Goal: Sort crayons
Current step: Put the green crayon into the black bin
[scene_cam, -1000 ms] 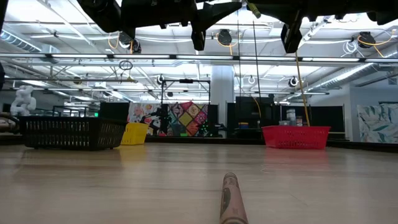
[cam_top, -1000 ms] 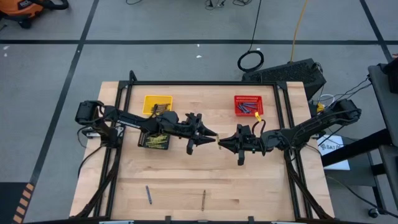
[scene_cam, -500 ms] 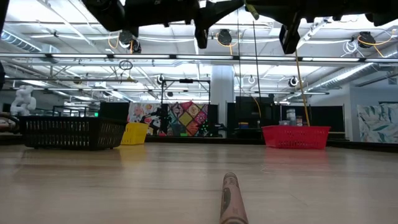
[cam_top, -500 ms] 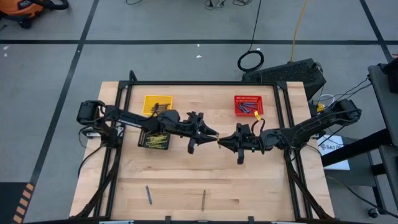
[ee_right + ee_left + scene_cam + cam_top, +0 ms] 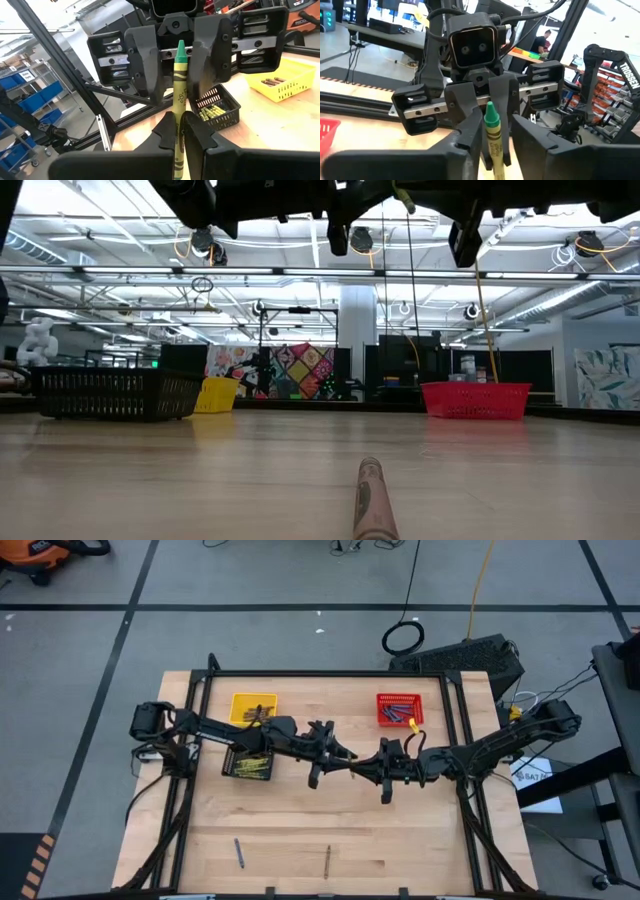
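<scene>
We see the two arms meeting nose to nose above the middle of the worktop (image 5: 400,830). The right tool (image 5: 358,766) is clamped shut on a yellow-green crayon (image 5: 179,95), gripping its lower part, with the stick crosswise to the fingers, across the line between the arms. Its green pointed tip reaches into the gap of the left tool (image 5: 343,755), whose fingers (image 5: 145,60) stand apart on either side of the tip; we cannot tell whether they touch it.

Under the left arm lies the black mesh basket (image 5: 247,766), holding yellow-green crayons, and behind the arm the yellow basket (image 5: 252,706), holding brown ones. The red basket (image 5: 399,709) sits near the far right of the worktop with dark sticks inside.

Well apart from the arms, near the front edge, two loose crayons remain: a blue-grey one (image 5: 239,853) and a tan one (image 5: 327,861), both lying with their long axes running roughly front to back. In the low view the tan crayon's end faces the camera.
</scene>
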`<state>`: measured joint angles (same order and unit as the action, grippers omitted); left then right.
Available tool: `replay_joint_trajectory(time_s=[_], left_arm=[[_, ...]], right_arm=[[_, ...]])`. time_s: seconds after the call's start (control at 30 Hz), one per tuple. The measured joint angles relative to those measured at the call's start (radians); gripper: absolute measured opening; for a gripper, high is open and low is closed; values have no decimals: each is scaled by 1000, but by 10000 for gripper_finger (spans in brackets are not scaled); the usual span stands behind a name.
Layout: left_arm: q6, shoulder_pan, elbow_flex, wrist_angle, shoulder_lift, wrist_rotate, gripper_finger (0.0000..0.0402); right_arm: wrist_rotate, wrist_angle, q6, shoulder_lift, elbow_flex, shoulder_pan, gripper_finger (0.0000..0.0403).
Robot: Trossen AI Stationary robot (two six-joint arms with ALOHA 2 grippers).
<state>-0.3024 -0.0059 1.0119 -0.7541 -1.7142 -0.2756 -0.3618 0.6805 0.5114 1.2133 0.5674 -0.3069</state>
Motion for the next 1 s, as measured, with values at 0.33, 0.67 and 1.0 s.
replay_joint_trajectory(time_s=[0.33, 0.67, 1.0], left_arm=[[50, 0, 0, 12, -1, -7, 14], [83, 0, 1, 35, 0, -14, 14], [81, 18, 3, 174, 6, -95, 13]], right_arm=[[0, -9, -1, 0, 0, -1, 0], [-10, -10, 34, 1, 0, 0, 43], [-28, -75, 109, 2, 0, -10, 90]])
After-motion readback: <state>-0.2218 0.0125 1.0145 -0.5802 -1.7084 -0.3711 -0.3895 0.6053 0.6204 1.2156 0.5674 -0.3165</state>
